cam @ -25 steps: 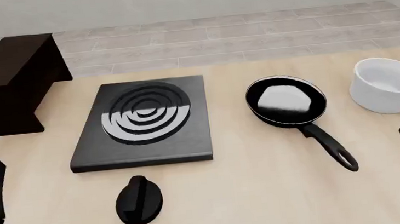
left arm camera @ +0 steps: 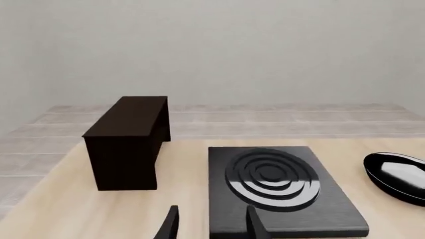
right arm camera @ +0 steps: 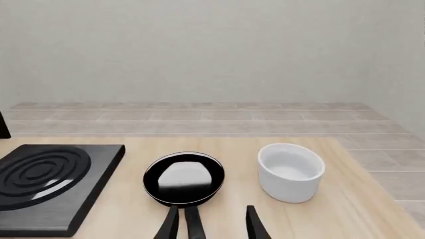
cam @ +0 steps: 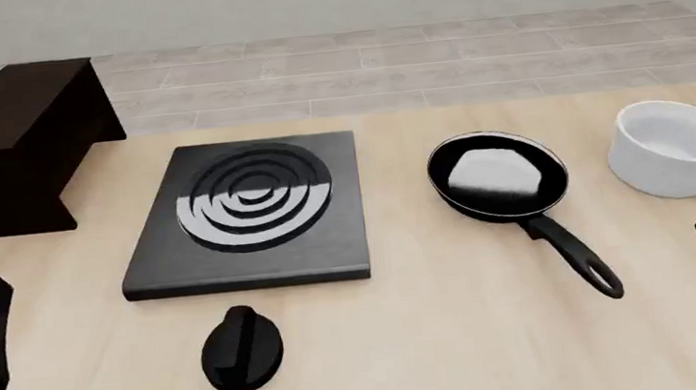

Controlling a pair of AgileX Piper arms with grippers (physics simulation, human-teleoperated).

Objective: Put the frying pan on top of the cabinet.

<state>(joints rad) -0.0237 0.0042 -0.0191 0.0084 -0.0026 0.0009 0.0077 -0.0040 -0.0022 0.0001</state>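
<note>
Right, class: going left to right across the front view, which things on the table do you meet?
Cabinet → stove plate → frying pan → white bowl.

frying pan (cam: 498,178): glossy inside | cabinet (cam: 13,141): dark wood | table (cam: 464,337): pale wood
</note>
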